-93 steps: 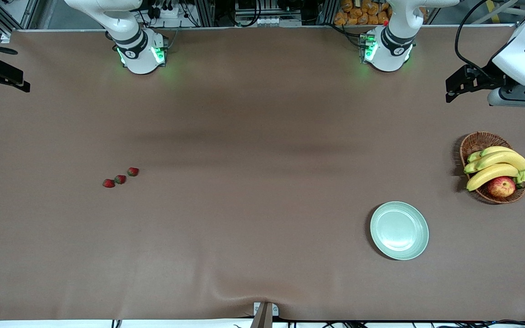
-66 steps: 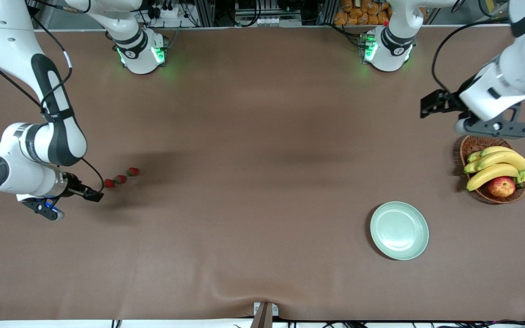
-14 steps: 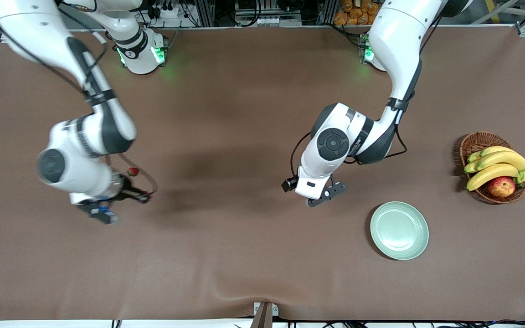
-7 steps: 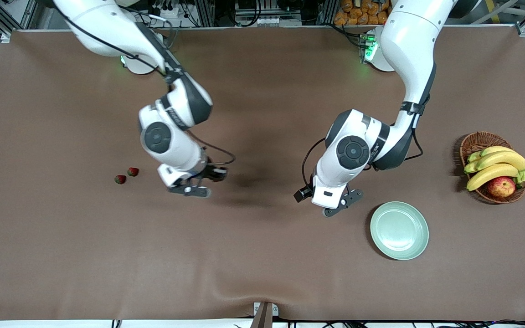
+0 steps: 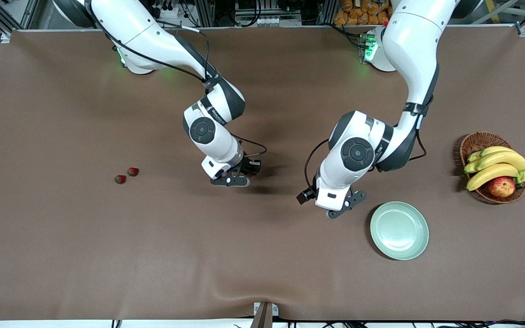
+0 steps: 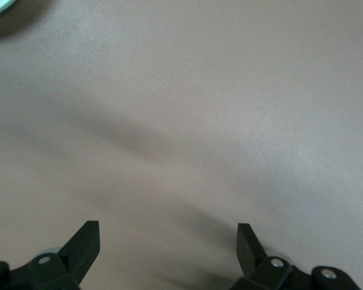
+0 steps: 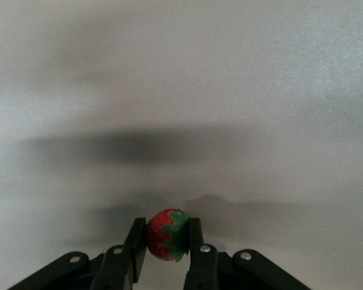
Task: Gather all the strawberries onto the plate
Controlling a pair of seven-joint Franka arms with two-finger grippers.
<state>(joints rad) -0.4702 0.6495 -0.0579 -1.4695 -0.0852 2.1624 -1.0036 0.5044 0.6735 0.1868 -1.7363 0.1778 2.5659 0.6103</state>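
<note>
A smooth brown cloth covers the table (image 5: pixel 262 255), rumpled at its near edge. The plate (image 5: pixel 399 230) is round, glossy and pale mint with a raised rim. A brown wicker basket (image 5: pixel 476 143) of bananas (image 5: pixel 495 166) and an apple (image 5: pixel 501 187) stands at about two o'clock from it. Two strawberries (image 5: pixel 126 175), small, red and green-capped, lie touching or nearly so toward the right arm's end.

The right gripper (image 7: pixel 166 241), over mid-table, pinches a third strawberry (image 7: pixel 165 233) between narrow jaws. The left gripper (image 6: pixel 168 238), jaws spread wide and empty, hangs over bare cloth at about ten o'clock from the plate.
</note>
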